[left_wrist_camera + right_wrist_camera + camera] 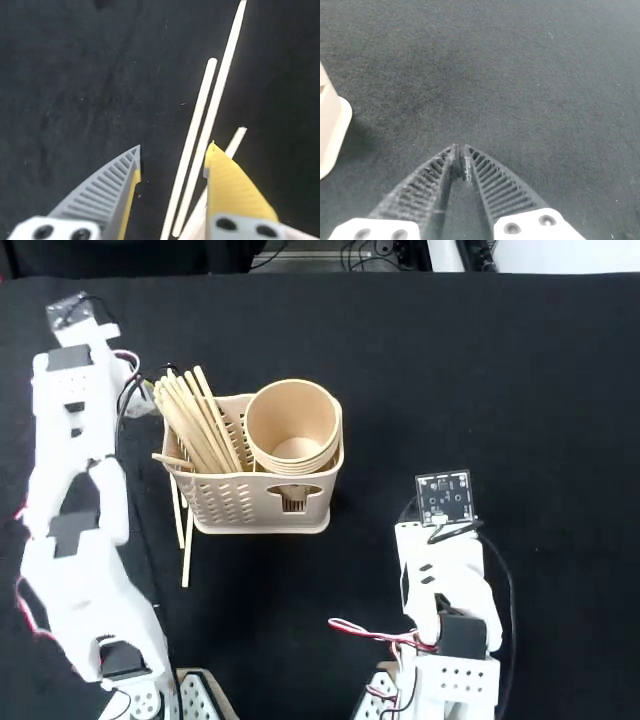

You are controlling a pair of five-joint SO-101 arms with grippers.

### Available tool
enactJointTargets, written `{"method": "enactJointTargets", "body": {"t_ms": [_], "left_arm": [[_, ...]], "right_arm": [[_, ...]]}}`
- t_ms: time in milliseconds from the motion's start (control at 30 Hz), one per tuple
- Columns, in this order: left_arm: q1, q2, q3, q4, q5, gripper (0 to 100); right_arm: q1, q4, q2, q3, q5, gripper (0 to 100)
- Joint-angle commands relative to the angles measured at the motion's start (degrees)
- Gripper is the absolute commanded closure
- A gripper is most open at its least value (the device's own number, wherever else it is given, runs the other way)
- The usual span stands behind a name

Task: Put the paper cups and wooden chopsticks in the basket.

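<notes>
The basket (262,502) stood on the dark surface (480,370), with the stacked paper cups (292,430) in one compartment and a bundle of chopsticks (195,420) leaning in the other. Two loose chopsticks (185,545) lay on the surface just beside the basket's wall. The job therefore looked nearly done, and those two were the likely step in hand.

The left claw (175,146) had its fingers spread, and pale sticks (200,135) ran between them unpinched. Whether these were the loose ones or the bundle's ends could not be told. The right claw (460,148) was closed on nothing above bare surface, near the basket's foot.

A good pickup would need both sticks centred between the fingers and squeezed together near their middles. They would then need lifting above the rim and tipping in beside the bundle without nudging the basket.
</notes>
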Motion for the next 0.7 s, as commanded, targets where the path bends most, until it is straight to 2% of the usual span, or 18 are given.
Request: {"method": "enactJointTargets", "body": {"t_ms": [0, 133, 433, 567, 667], "left_arm": [[0.5, 6.8, -10.2, 2.8, -4.2, 79], [0.6, 13.7, -15.2, 3.4, -4.3, 75], [2.1, 18.1, -27.2, 13.6, -4.3, 72], [4.1, 21.7, -27.4, 13.7, -4.2, 73], [2.9, 26.4, -29.8, 13.8, -4.1, 73]], "right_arm": [[0.9, 0.1, -0.2, 0.0, 0.2, 97.2], [0.9, 0.1, -0.2, 0.0, 0.2, 97.2], [0.9, 0.1, -0.2, 0.0, 0.2, 97.2], [0.9, 0.1, -0.2, 0.0, 0.2, 97.2], [0.9, 0.1, -0.2, 0.0, 0.2, 97.2]]}}
